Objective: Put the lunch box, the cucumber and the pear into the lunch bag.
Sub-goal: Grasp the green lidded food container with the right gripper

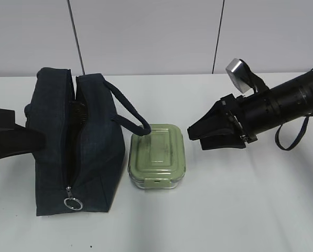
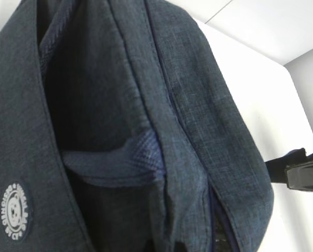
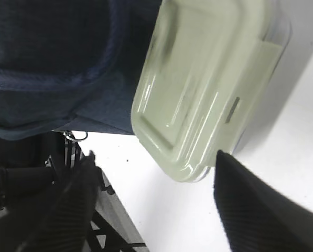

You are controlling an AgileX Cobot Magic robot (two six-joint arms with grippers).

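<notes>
The navy lunch bag [image 1: 77, 152] stands on the left with its zipper open and its ring pull [image 1: 72, 203] at the near end. My left gripper [image 1: 26, 123] presses against the bag's left side; in the left wrist view the bag's fabric [image 2: 146, 105] fills the frame and folds down into the jaws, which are shut on it. The pale green lunch box [image 1: 157, 156] lies flat just right of the bag, under the loop handle [image 1: 130, 113]. My right gripper [image 1: 194, 135] hovers right of the box, open, with the box's corner [image 3: 208, 89] just ahead of its fingers [image 3: 250, 205]. Cucumber and pear are out of view.
The white table [image 1: 240, 210] stretches in front of and right of the box. A white panelled wall stands behind. In the right wrist view the black left arm and its gripper show at lower left. A cable loop [image 1: 290, 139] hangs under the right arm.
</notes>
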